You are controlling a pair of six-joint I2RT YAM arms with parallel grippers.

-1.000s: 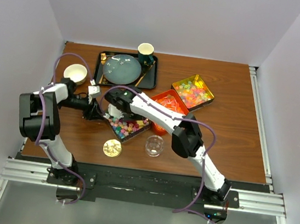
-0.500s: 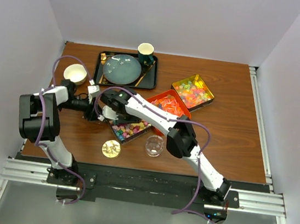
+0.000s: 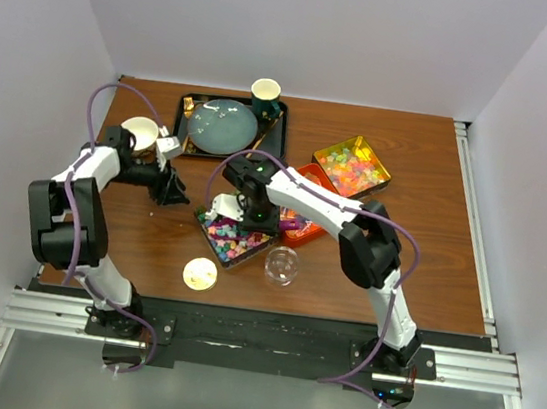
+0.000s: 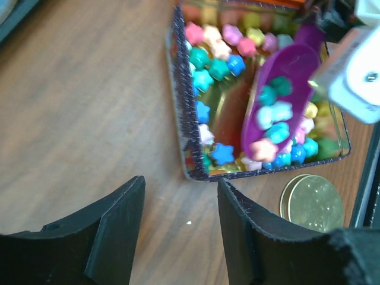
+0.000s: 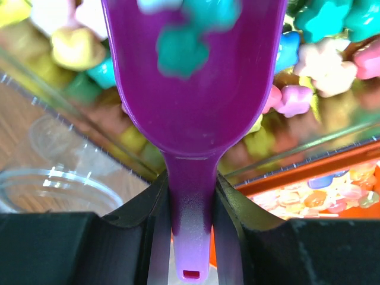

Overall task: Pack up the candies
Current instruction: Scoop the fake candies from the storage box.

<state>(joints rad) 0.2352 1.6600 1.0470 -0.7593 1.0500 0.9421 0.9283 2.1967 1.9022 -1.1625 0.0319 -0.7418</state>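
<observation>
Gripping purple plastic scoop (image 5: 193, 107) of pastel star-shaped candies (image 4: 274, 116) in right pincer (image 5: 190, 196) over shallow metal tin (image 4: 180, 107); holding left pincer (image 4: 181, 184) half open and empty above wooden bench (image 4: 89, 119).

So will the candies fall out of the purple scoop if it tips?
Probably, yes. The candies lie loose and heaped in the purple scoop, whose front end looks open, so tilting it down would likely spill them. The scoop itself looks like stiff plastic; the right gripper pinches only its thin handle, so it might swivel.
</observation>
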